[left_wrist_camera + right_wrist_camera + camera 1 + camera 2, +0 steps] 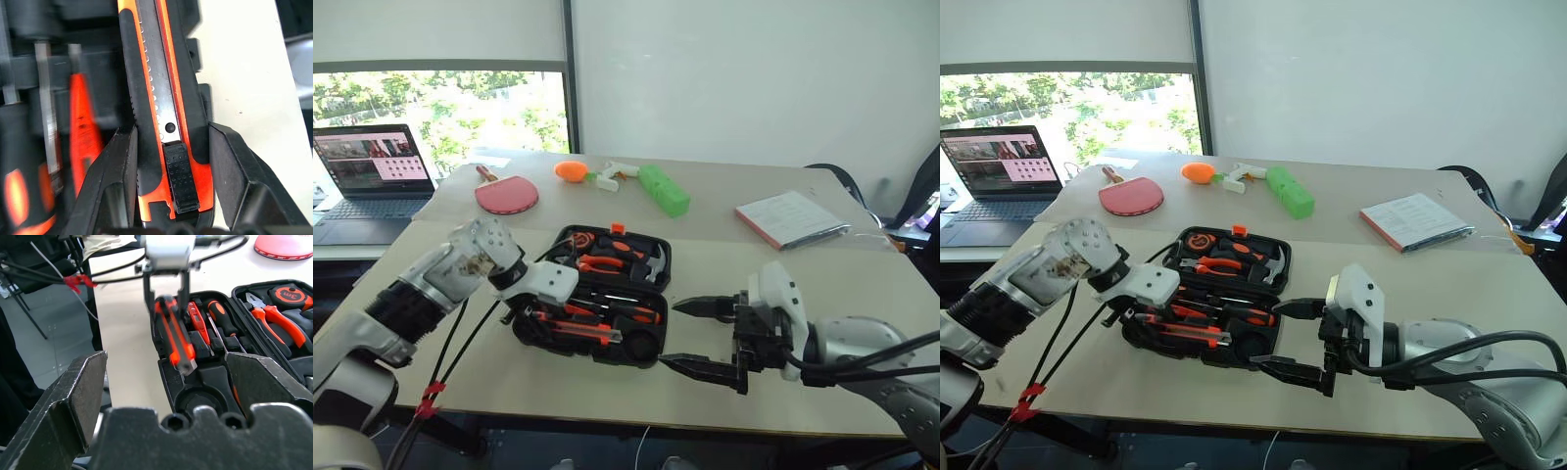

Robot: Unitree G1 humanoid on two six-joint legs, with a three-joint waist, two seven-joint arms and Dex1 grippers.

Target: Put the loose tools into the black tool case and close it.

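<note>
The black tool case (pixel 646 348) lies open in the middle of the table. Pliers, a hammer and a tape measure sit in its far half. A black-and-orange screwdriver (pixel 220 316) and a slim orange tool (pixel 195 318) sit in its near half. My left gripper (pixel 171 137) is shut on the black-and-orange utility knife (pixel 156 98), pointing down over the case's near left part. The knife (pixel 176 340) runs along the case's front edge, its free end tilted up a little. My right gripper (pixel 671 335) is open and holds nothing, just right of the case's front corner.
A red paddle (pixel 506 194), an orange object (pixel 572 170), a white object (pixel 612 176) and a green block (pixel 664 189) lie on the far table. A laptop (pixel 372 176) stands at far left, a notebook (pixel 791 217) at far right. The table's front edge runs close below the case.
</note>
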